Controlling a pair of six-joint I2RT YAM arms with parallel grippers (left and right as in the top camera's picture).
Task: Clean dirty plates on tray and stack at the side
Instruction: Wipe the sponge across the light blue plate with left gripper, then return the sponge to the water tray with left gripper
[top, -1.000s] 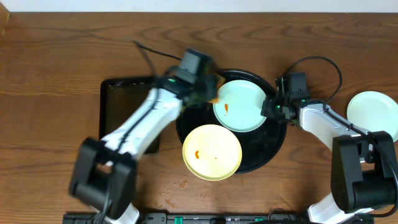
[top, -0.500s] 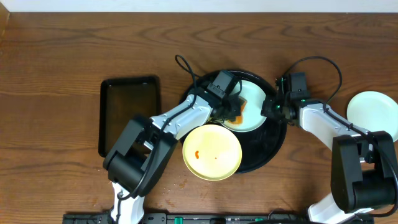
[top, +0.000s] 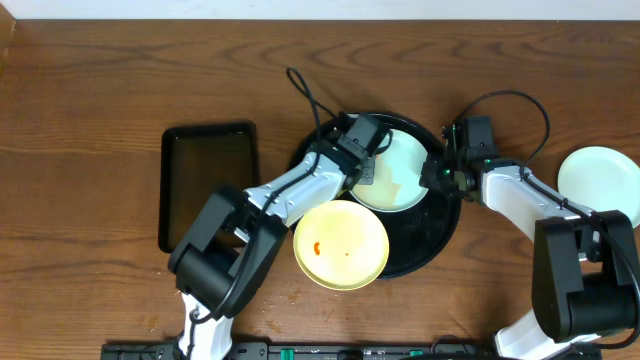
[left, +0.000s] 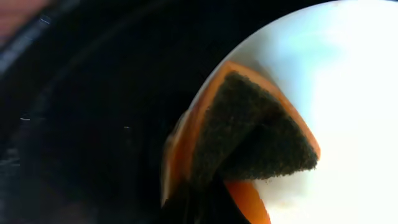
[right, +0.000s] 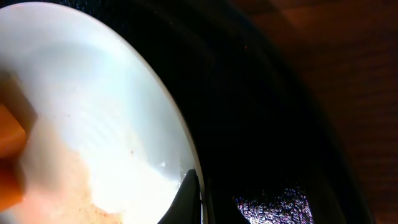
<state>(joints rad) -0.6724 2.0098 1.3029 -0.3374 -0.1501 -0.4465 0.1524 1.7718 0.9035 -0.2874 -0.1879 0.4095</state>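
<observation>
Step in hand: scrubbing the mint-blue plate (top: 400, 170) where it lies, far side of the round black tray (top: 440, 235).

- Left gripper (top: 368, 168) is pinched on a folded sponge (left: 255, 137), orange with a dark scouring face. The orange side is down on the plate's left half.
- Right gripper (top: 432, 177) is nipped on the plate's right rim. The right wrist view shows one fingertip (right: 186, 193) over the rim; the lower one is hidden.
- A faint tan film (right: 68, 183) lies across the plate's floor. You probably need more passes. Work it in short overlapping strokes towards the held rim, so your right grip takes the push.
- Press flat and lightly. The tray looks glossy and slick, so a hard sideways shove could skate the plate out of the pinch.
- Mind the yellow plate (top: 340, 245), just near of the sponge and overhanging the tray's near-left rim. It carries an orange-red smear (top: 317, 248) and looks next in line.
- A pale plate (top: 598, 178) sits alone at the far right of the wooden table (top: 100, 90), well apart from the tray. That is likely the stacking spot.
- A rectangular black tray (top: 208, 185) lies to the left.
- Of the room, only a pale strip (top: 320, 8) shows along the table's far edge.
</observation>
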